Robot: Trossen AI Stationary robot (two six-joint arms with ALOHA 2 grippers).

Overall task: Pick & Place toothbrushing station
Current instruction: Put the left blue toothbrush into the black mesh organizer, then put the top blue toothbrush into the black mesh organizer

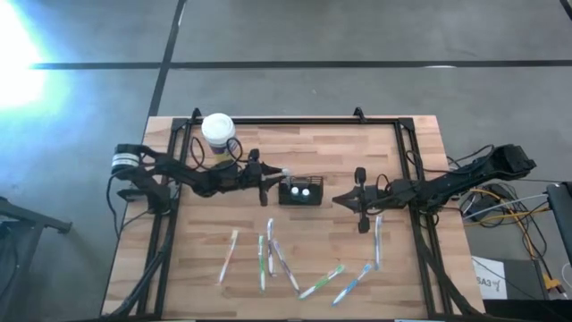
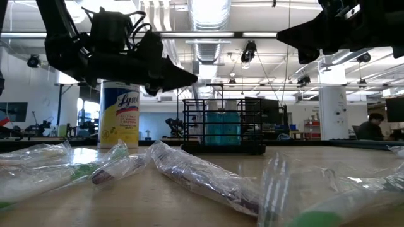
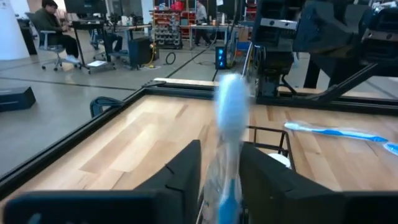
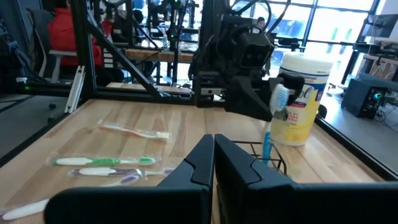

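The toothbrushing station (image 1: 301,191), a small black mesh holder, stands mid-table; it also shows in the low view (image 2: 224,126). My left gripper (image 1: 282,173) hovers level at the holder's left side, its fingers parted around a blue wrapped toothbrush (image 3: 229,118). The right wrist view shows this toothbrush (image 4: 278,99) upright, head up, with its handle (image 4: 267,142) reaching down into the holder. My right gripper (image 1: 340,199) waits shut just right of the holder, holding nothing. My left gripper's fingers (image 3: 186,171) stand level, one on each side of the toothbrush's handle (image 3: 225,186), coming from the table's left. Whether they touch the wrapper, I cannot tell. The brush stands upright between them, its lower end hidden in the holder.
A white-lidded wipes jar (image 1: 217,130) with a yellow label stands behind the left arm. Several wrapped toothbrushes (image 1: 268,255) lie scattered on the near half of the table, one (image 1: 377,241) by the right arm. A black frame (image 1: 295,121) edges the table.
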